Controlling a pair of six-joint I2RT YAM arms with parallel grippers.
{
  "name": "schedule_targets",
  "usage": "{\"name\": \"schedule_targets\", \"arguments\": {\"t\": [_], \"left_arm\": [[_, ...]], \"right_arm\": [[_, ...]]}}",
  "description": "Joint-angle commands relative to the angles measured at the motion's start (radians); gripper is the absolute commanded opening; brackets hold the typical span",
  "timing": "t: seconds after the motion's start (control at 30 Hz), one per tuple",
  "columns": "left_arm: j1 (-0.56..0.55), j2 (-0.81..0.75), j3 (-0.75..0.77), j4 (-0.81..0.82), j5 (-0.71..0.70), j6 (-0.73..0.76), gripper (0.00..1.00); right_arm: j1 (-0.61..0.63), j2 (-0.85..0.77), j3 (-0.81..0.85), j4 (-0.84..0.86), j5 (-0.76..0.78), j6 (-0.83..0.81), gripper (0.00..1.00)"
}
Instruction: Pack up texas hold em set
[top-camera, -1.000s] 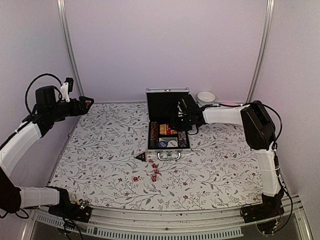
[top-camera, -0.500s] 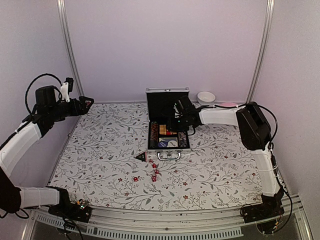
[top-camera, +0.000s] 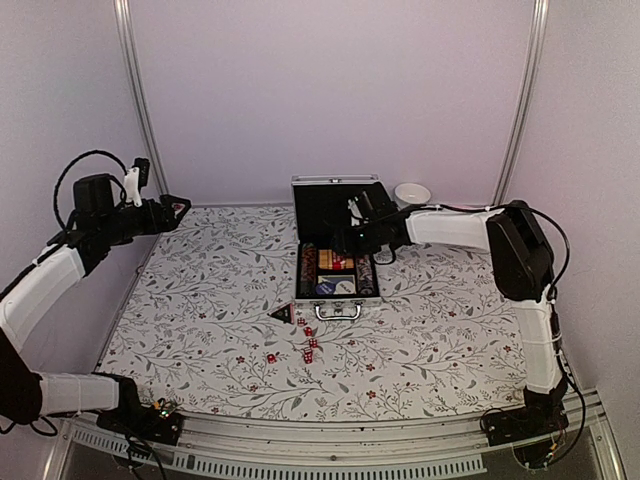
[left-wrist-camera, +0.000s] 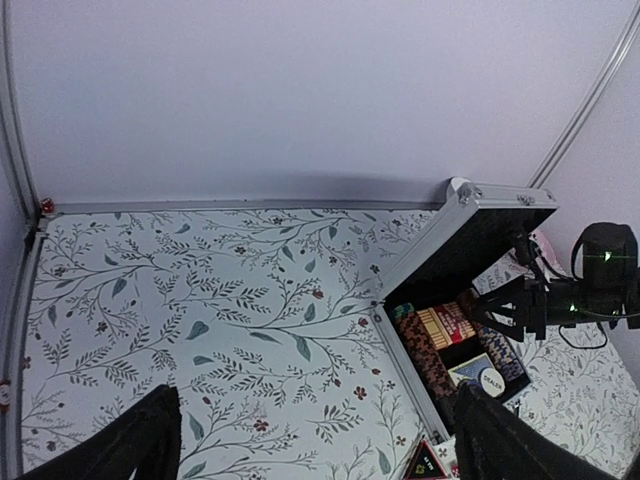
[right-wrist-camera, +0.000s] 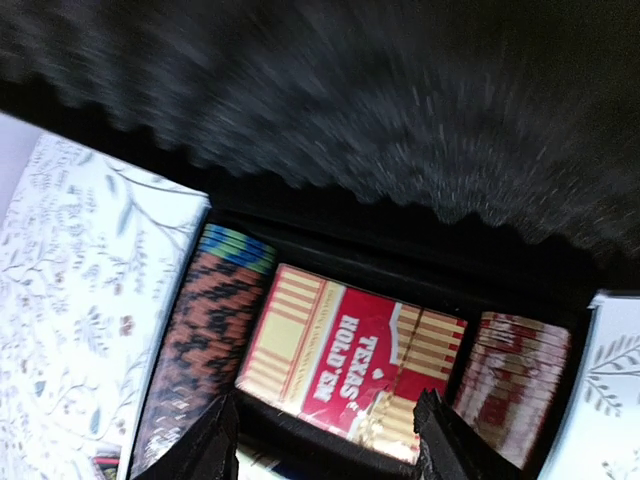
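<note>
Texas hold em set sits at the middle of the top view, partly packed: its silver case is open with the lid upright at the back, and some pieces lie loose on the patterned table in front of it

At the upper left of that view the left gripper hangs high above the table's far left corner, well apart from everything; in its own wrist view its fingers stand wide apart with nothing between them

Lower centre, the black triangular piece lies just beside the case's front left corner, and the tiny red dice are scattered a little below it, outside the case

Inside the case, the right wrist view shows the card pack lying flat in the middle compartment, with poker chips stacked in the slots on either side of it. The right gripper hovers over that middle compartment with its jaws apart and empty, the pack showing between its fingertips but not gripped

Right of the lid, at the back edge, stands a white bowl, no part of the set

Judging from this, the card step looks done and the loose pieces come next. That calls for the right arm to lift clear of the upright lid, swing down to the lower centre, and close finely on one small die or the flat triangle, then carry it into a free compartment before the lid is shut
</note>
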Motion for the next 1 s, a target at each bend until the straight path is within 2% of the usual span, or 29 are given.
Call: {"name": "schedule_targets", "arguments": {"t": [0.0, 0.17, 0.37, 0.6, 0.83, 0.97], "left_arm": [[-0.013, 0.027, -0.020, 0.042, 0.058, -0.053, 0.94], [-0.116, 0.009, -0.033, 0.014, -0.089, -0.061, 0.94], [-0.206, 0.015, -0.203, 0.190, -0.127, -0.202, 0.93], [-0.288, -0.018, -0.317, 0.355, -0.227, -0.191, 0.91], [-0.349, -0.082, -0.542, 0.681, -0.372, -0.096, 0.91], [-0.368, -0.106, -0.655, 0.839, -0.430, -0.062, 0.91]], "right_arm": [[0.008, -0.181, -0.084, 0.080, -0.037, -0.064, 0.61], [0.040, -0.323, -0.215, 0.063, -0.018, -0.055, 0.61], [0.172, -0.392, -0.263, -0.058, 0.072, -0.002, 0.61], [0.335, -0.314, -0.224, -0.135, 0.068, 0.120, 0.54], [0.402, -0.226, -0.178, -0.238, 0.081, 0.231, 0.50], [0.419, -0.163, -0.109, -0.366, 0.131, 0.277, 0.48]]}}
